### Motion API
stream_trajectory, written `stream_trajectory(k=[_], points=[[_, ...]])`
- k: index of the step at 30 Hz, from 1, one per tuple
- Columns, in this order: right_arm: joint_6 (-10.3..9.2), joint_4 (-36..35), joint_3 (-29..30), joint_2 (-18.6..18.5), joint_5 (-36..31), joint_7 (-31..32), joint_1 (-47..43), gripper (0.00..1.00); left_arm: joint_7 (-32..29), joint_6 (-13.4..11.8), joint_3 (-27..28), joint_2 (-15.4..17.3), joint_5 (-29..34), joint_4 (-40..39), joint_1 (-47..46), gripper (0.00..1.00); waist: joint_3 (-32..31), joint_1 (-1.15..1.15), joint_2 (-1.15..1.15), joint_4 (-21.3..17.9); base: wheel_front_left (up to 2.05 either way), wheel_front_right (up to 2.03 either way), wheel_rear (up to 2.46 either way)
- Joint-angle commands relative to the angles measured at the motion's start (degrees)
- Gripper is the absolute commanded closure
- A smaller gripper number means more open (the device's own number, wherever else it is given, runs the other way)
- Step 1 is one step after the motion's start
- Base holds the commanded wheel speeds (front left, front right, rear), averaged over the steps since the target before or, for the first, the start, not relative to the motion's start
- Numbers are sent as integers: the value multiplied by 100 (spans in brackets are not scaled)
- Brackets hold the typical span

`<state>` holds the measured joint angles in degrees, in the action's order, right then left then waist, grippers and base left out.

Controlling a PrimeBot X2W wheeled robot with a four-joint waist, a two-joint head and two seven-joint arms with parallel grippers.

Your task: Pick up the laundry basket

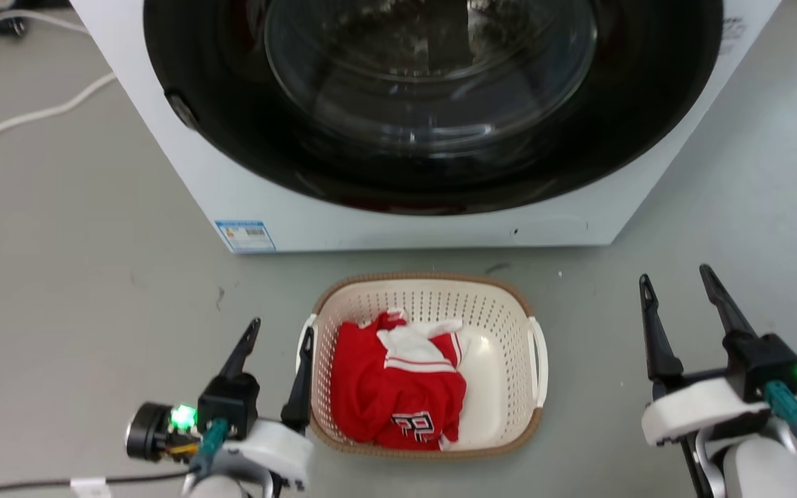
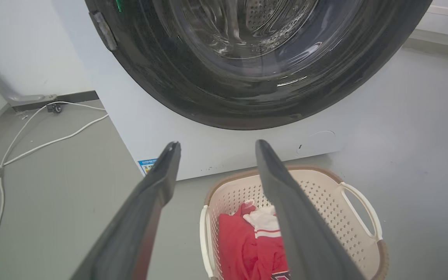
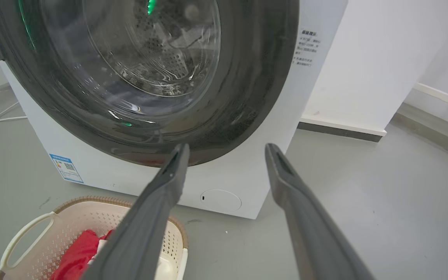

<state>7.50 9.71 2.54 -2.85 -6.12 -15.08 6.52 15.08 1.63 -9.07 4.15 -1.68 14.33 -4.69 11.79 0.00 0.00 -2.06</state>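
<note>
Finding the laundry basket point(image 1: 433, 304) standing on the floor point(image 1: 94, 277) just before the washing machine point(image 1: 405, 221), holding a crumpled red-and-white garment point(image 1: 391, 394). Seeing the left gripper point(image 1: 281, 326) hanging just beside its left edge, fingers spread; the right gripper point(image 1: 675, 273) well apart rightward, fingers likewise parted.

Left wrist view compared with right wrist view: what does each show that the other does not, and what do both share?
Left wrist view adds the open left gripper and a dark plug by the skirting left of the washing machine. Right wrist view adds the open right gripper, printed text on the machine's front and a white wall to its right. Both have the round door, blue sticker, white cable, and the laundry basket holding red clothes.
</note>
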Motion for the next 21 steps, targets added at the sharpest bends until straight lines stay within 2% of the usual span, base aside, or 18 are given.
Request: stream_trajectory(k=[1, 6, 10, 16, 21], points=[[-2, 112, -2, -6, -40, -13, 246, 0, 14, 42, 25, 57, 36, 118, -271, 0, 548, 0, 0, 24, 0, 0, 0], [-2, 620, 45, -5, -131, 66, 841, 0, 14, 189, 105, 213, -3, 573, -1023, 0, 1203, 0, 0, 29, 0, 0, 0], [-2, 1158, -34, -2, 79, 319, 1333, 0, 14, 347, 157, 396, -101, 1127, -1644, 0, 1632, 0, 0, -28, 0, 0, 0], [-2, 1995, -120, -4, 207, 788, 2063, 0, 14, 531, -81, 697, -158, 2195, -2551, 0, 2159, 0, 0, -130, 0, 0, 0], [-2, 2719, -328, -1, 392, 889, 2543, 0, 0, 574, -338, 799, -279, 3211, -3245, 0, 2473, 0, 0, -159, 0, 0, 0]])
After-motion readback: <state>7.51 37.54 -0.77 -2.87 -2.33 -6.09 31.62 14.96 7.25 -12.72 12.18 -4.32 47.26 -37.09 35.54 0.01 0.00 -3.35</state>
